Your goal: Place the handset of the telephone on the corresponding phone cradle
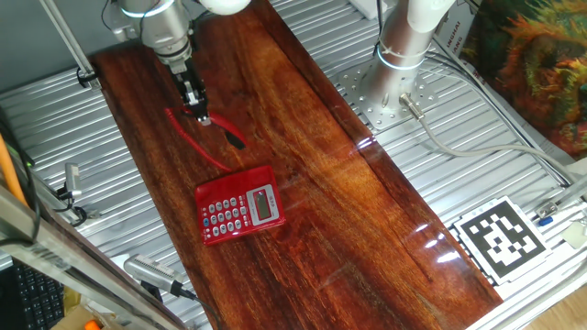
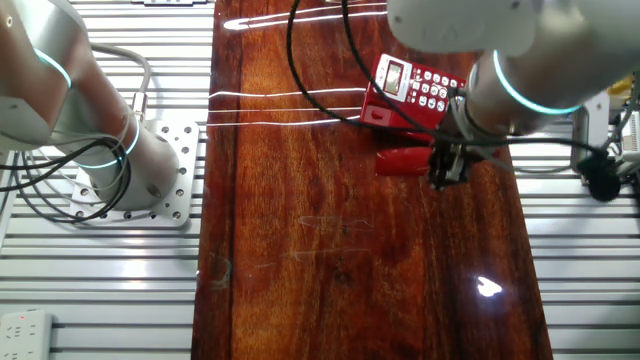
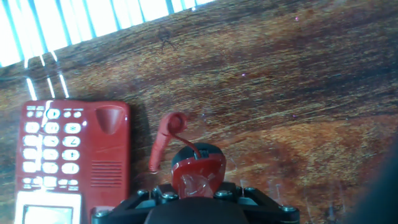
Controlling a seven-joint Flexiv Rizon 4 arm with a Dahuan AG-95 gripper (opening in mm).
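Observation:
The handset [image 1: 218, 128] is a slim red bar, tilted, with a thin red cord [image 1: 197, 147] trailing to the phone cradle [image 1: 240, 203]. The cradle is a squarish red base with grey-white keys and a small display, lying flat on the wooden board. My gripper [image 1: 195, 108] is shut on one end of the handset, just behind the cradle. In the other fixed view the handset [image 2: 403, 160] lies next to the cradle [image 2: 415, 88], with the gripper [image 2: 443, 172] at its right end. In the hand view the handset [image 3: 198, 171] sits between the jaws, with the cradle [image 3: 68, 155] to the left.
The dark wooden board [image 1: 367, 211] lies on a ribbed metal table. The arm's base [image 1: 404, 41] stands at the back right. A black-and-white marker tag [image 1: 502, 238] lies at the right, and cables [image 1: 459, 147] run beside the board.

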